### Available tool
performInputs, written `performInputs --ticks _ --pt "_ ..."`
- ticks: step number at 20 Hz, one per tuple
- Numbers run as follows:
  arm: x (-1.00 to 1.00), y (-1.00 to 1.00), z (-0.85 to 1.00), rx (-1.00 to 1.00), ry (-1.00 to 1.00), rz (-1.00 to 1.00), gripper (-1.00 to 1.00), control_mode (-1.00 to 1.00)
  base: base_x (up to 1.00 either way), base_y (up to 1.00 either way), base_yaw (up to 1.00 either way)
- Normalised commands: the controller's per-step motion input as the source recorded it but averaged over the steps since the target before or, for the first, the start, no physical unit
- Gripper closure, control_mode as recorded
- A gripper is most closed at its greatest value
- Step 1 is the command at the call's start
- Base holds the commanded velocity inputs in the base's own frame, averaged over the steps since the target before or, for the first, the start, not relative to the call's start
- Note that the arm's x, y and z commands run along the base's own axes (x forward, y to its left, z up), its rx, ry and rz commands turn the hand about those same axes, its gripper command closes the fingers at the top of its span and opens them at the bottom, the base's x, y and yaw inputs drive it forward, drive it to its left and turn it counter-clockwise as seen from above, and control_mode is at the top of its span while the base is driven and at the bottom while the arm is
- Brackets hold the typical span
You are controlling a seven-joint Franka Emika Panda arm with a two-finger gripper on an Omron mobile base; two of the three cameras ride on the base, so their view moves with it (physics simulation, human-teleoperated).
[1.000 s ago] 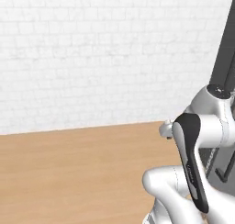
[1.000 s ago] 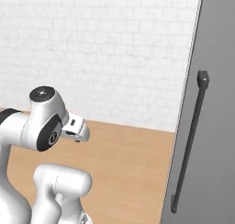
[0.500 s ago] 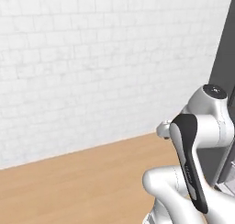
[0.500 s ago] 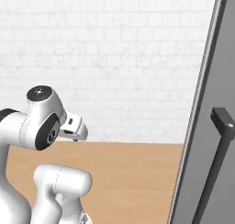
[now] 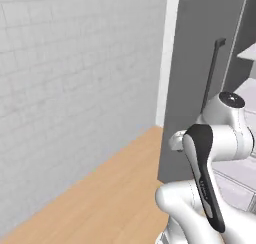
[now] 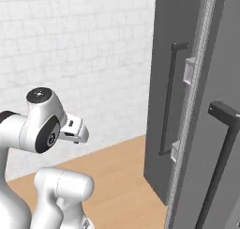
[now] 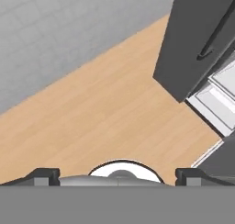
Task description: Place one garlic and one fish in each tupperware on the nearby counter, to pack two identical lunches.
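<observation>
The garlic, the fish, the tupperware and the counter are out of view. My gripper (image 7: 118,176) points down at a light brown wooden floor (image 7: 105,108). It is open: its two dark fingertips (image 7: 45,174) stand far apart with nothing between them. My white arm (image 5: 210,148) is folded up close over the base, also seen as the arm (image 6: 40,127) in the right base view.
A tall dark grey cabinet door (image 5: 200,63) with a long vertical handle (image 6: 168,96) stands on the floor by the white tiled wall (image 5: 75,88). A second dark door (image 6: 220,129) hangs open close on the right. Pale shelves (image 7: 215,101) show behind it.
The whole picture has shifted in both base views, so the base and its cameras have swung round. The dark doors now take up far more of the picture. The gripper stays open.
</observation>
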Motion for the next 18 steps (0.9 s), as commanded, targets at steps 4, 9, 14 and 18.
performInputs --ticks 4,9,14,18 --pt "0.0 0.0 0.0 0.0 0.0 0.0 -1.0 1.0 0.32 0.23 -0.89" --pt "0.0 0.0 0.0 0.0 0.0 0.0 -1.0 1.0 0.45 0.82 -0.63" --pt "0.0 0.0 0.0 0.0 0.0 0.0 -1.0 1.0 0.49 0.53 -0.71" --pt "0.0 0.0 0.0 0.0 0.0 0.0 -1.0 1.0 0.36 0.19 -0.78"
